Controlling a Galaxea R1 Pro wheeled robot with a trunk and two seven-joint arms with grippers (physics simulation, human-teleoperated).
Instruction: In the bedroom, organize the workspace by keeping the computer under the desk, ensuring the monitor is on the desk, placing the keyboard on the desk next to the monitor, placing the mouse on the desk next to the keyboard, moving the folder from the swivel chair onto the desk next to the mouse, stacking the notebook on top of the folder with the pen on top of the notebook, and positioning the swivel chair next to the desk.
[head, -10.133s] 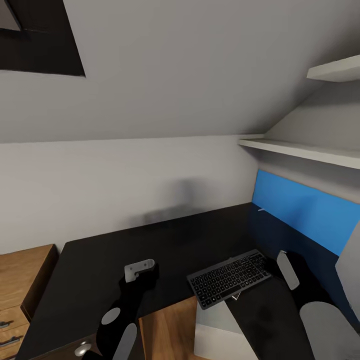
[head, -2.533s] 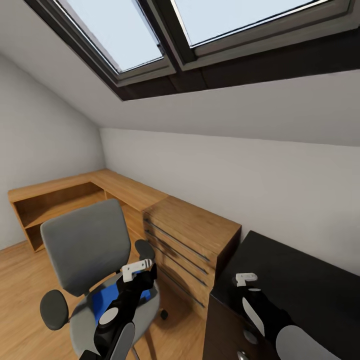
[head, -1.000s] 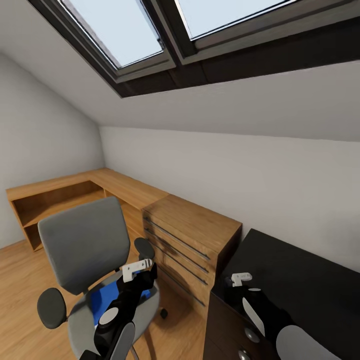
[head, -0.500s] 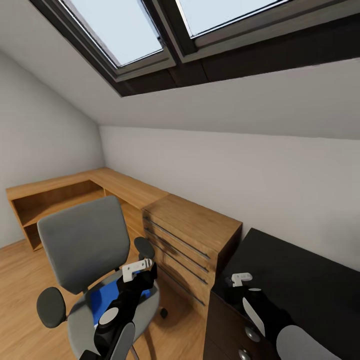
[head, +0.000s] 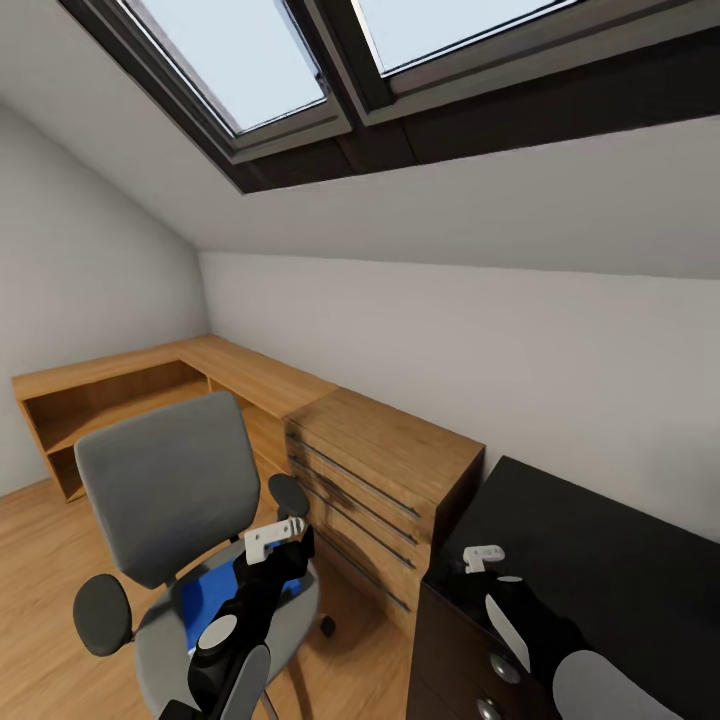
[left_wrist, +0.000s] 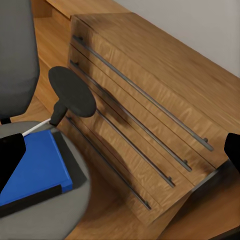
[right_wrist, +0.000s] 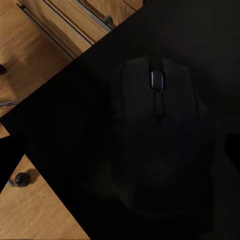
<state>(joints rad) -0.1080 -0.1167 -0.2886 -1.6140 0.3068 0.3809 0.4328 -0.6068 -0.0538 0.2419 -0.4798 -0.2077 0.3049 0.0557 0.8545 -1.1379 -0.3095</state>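
I see the bright blue flat folder (head: 205, 597) on the grey-upholstered swivel chair (head: 170, 495) half hidden by my left arm, a black mouse (right_wrist: 159, 137) barely distinct on the black worktop (head: 600, 570), and I cannot tell either jaws' state.

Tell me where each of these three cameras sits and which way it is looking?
Head view: on the robot's head, looking forward and down at the swivel chair, wood cabinet and black desk; both arms show, with the left gripper and right gripper.
Left wrist view: on the left arm, looking along its fingers at the blue folder on the chair seat.
Right wrist view: on the right arm, looking down at the mouse on the desk.
Shared: head and left wrist views both show chair, folder and cabinet.
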